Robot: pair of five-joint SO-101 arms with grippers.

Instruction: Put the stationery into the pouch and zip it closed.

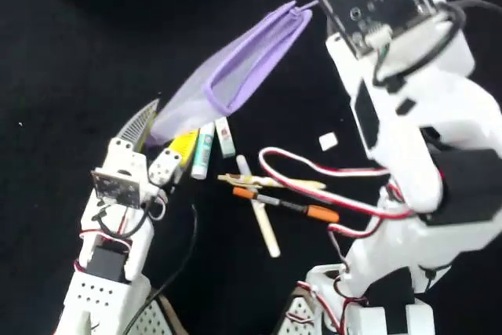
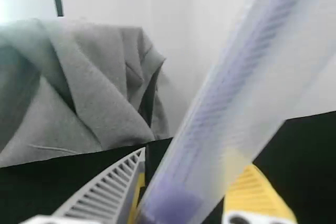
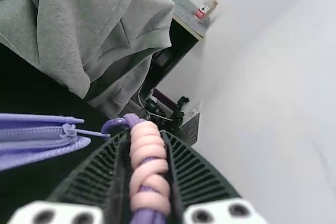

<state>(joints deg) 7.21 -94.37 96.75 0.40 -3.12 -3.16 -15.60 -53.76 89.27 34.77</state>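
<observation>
My left pincer (image 1: 157, 137) is letting go of the lower end of the purple pouch (image 1: 235, 68). My right pincer (image 3: 143, 135) is closed on its pink coil (image 3: 149, 166). The stationery (image 1: 282, 205) lies on the surface (image 1: 70, 76) beside the left pincer.

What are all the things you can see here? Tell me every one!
pouch: one, purple, held slanted above the table
cord: one, pink, coiled, at the pouch's zip end
tubes: two, white with teal or green, under the pouch's low end
pen: one, orange and black, mid-table
sticks: two, pale, crossing by the pen
block: one, white, small, lying apart
table: one, black
cloth: grey, behind the table
bottle: one, far back
left fingers: grey and yellow, opening around pouch
right fingers: black, shut on cord
</observation>
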